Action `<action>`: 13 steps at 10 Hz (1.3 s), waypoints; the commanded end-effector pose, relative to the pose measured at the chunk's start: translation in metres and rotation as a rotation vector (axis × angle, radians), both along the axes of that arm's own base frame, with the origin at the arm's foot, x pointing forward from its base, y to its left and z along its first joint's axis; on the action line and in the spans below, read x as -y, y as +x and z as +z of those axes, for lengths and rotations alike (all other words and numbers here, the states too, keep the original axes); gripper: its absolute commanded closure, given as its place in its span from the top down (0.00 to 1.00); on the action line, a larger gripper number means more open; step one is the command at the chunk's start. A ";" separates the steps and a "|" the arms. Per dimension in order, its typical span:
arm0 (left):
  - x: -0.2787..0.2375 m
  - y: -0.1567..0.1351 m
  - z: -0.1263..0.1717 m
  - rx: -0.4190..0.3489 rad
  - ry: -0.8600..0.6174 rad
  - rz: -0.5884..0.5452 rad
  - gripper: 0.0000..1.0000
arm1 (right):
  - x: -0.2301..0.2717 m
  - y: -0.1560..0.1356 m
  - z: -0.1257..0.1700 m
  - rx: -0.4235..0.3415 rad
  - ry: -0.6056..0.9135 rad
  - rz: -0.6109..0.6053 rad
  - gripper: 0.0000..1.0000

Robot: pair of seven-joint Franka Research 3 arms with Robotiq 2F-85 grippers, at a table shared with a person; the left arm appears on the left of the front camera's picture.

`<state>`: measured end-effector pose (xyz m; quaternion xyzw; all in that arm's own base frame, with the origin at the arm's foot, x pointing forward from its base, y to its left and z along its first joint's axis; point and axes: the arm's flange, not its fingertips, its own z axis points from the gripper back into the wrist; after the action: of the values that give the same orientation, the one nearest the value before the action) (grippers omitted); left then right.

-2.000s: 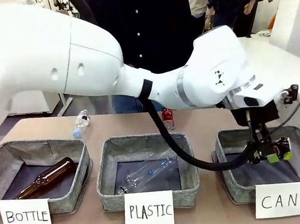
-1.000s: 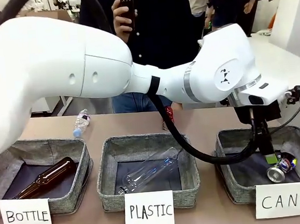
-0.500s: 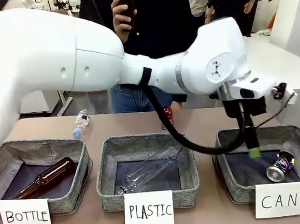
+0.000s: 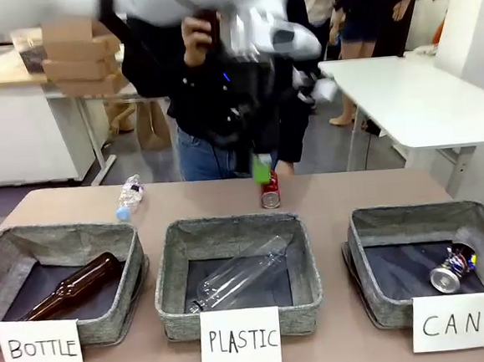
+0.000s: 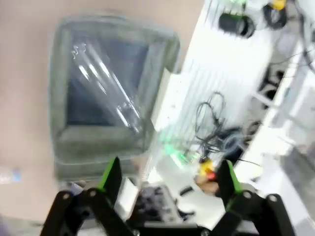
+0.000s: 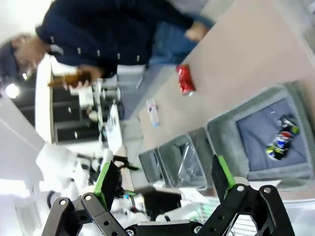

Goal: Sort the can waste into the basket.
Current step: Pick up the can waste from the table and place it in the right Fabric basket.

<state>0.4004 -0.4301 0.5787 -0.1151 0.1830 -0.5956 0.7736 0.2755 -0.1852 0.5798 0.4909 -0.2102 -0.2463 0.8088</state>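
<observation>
The crushed silvery can [image 4: 452,269] lies on its side in the right part of the grey CAN basket [image 4: 412,215], free of any gripper. The red can [image 4: 270,191] lies on its side on the table behind the middle basket. My left arm is a blur high over the table's middle, one green pad [image 4: 260,169] hanging high in front of the red can. My left gripper [image 5: 168,177] is open and empty over the PLASTIC basket [image 5: 64,142]. My right gripper [image 6: 164,176] is open and empty, high off to the right, tilted towards the red can [image 6: 185,79], the crushed can [image 6: 279,139] and the CAN basket [image 6: 220,138].
The PLASTIC basket [image 4: 229,226] holds a clear bottle [image 4: 241,277]. The BOTTLE basket [image 4: 53,233] holds a brown bottle [image 4: 74,286]. A small clear bottle [image 4: 130,198] lies at the far left of the table. The person's hand [image 4: 192,30] holds a brown bottle.
My left gripper let go of the crushed can in the CAN basket, then rose and swung left and up to the middle. The can now lies in the basket.
</observation>
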 end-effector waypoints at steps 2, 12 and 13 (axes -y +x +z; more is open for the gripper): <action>-0.105 0.027 0.024 -0.077 -0.112 0.423 1.00 | -0.075 0.055 0.004 -0.019 0.003 0.165 1.00; -0.514 -0.015 0.017 -0.223 -1.030 1.333 1.00 | -0.190 0.121 0.016 -0.242 0.136 0.200 1.00; -0.500 -0.039 0.046 -0.148 -0.830 1.321 1.00 | -0.185 0.110 0.007 -0.218 0.073 0.250 1.00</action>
<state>0.3691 0.0958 0.6022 -0.5559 -0.1282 0.0061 0.8213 0.3896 0.0009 0.5901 0.5172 -0.0428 -0.2136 0.8277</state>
